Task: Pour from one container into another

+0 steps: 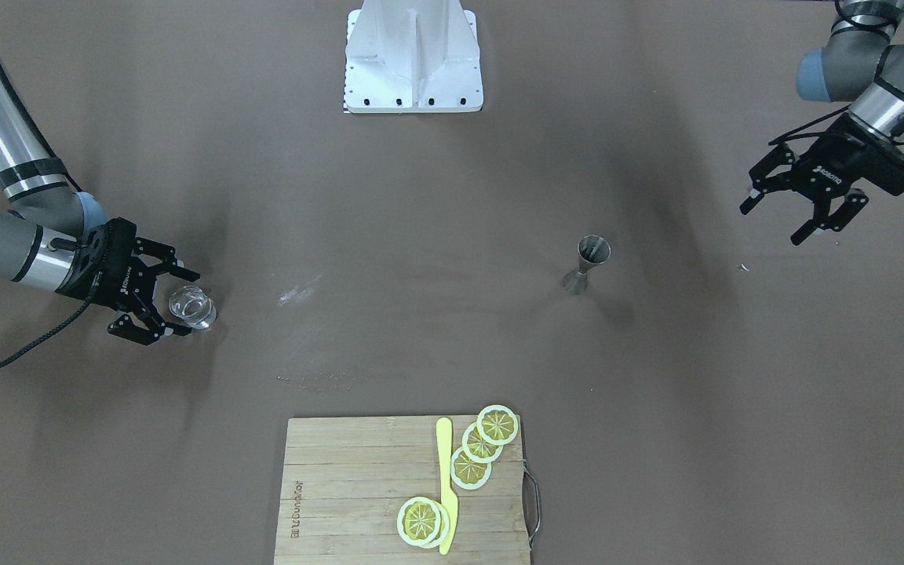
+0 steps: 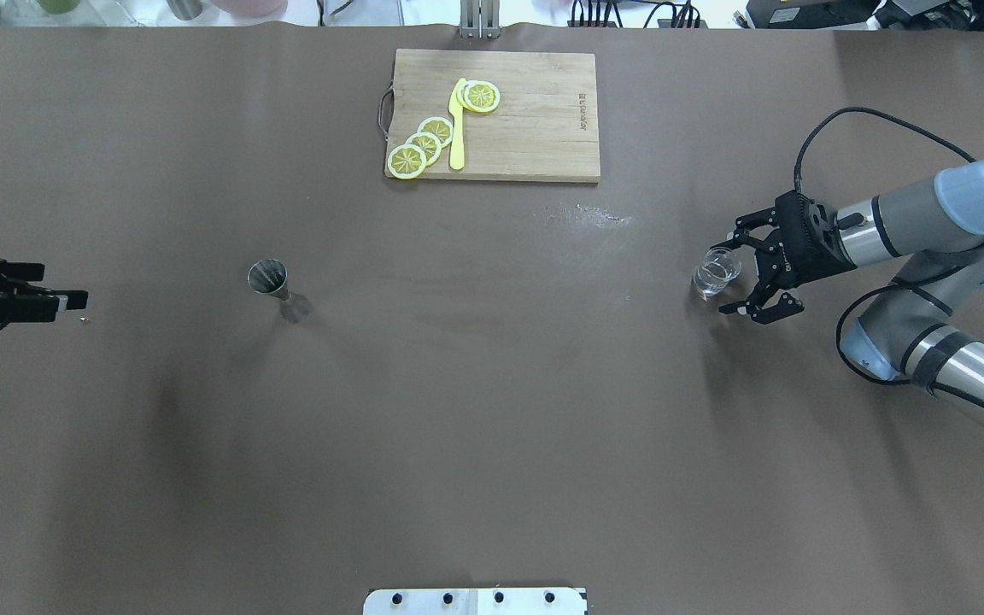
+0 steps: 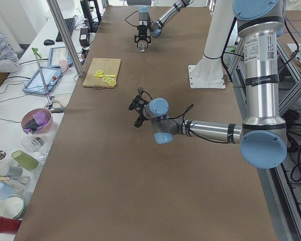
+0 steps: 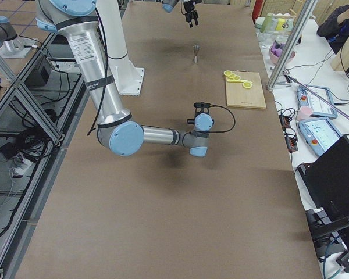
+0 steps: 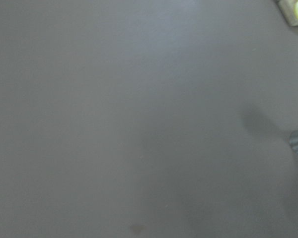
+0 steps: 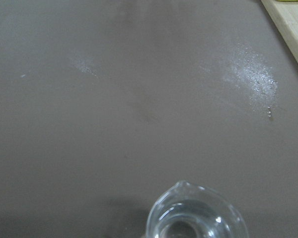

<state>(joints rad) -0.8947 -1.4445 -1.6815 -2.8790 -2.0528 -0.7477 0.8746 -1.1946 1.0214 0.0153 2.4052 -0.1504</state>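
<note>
Surface (image 2: 492, 427): brown and wide; the task's two vessels stand well apart on it, so I judge that one must be carried to the other before pouring.
Cutting board (image 2: 535, 128): at the far edge, about the middle, away from the line between the two vessels; it does not stand in the way.
Right end effector (image 2: 752, 273): low at the right side, jaws wide, one finger on each side of the glass cup; not closed on it yet. It looks placed for a side grasp that keeps the cup upright.
Left end effector (image 1: 774, 222): lifted over the left end, jaws wide, holding nothing, well apart from the jigger.
Glass cup (image 2: 717, 272): upright on the right side, between the right fingers, with clear liquid inside and a small spout; probably the source.
Jigger (image 2: 274, 286): metal, upright, left of the middle, alone; probably the receiver. It is narrow, so easy to tip.
Yellow knife (image 2: 457, 128): flat on the board.
Lemon slices (image 2: 424, 145): on the board, beside the knife.
White marks (image 2: 586, 213): thin traces near the board, not an obstacle.
</note>
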